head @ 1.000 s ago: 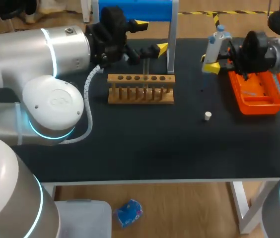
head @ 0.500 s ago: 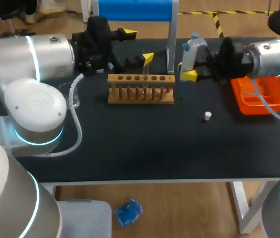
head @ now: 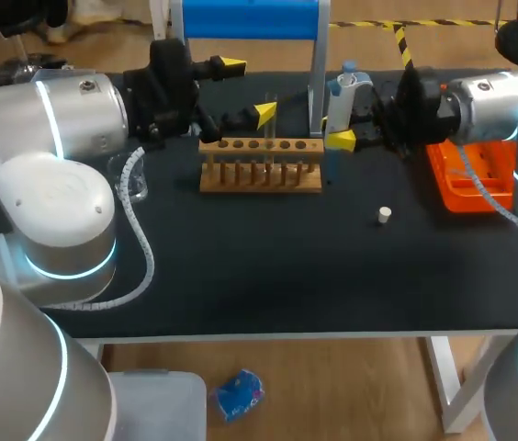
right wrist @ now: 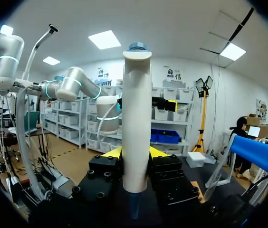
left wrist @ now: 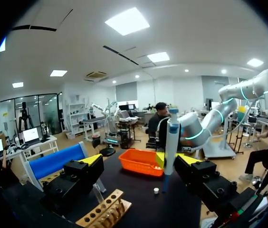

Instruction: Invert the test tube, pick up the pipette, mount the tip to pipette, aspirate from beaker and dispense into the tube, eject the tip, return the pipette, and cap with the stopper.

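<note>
Plainly, right gripper (right wrist: 135,153) clamps pipette (right wrist: 137,118); overhead shows stopper (head: 384,215).

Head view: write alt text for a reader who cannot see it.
The right fingers hold a white pipette upright by the right end of a wooden rack on a dark table. The left fingers are spread open above the rack, beside a glass tube; a white stopper and an orange tray lie to the right.
</note>
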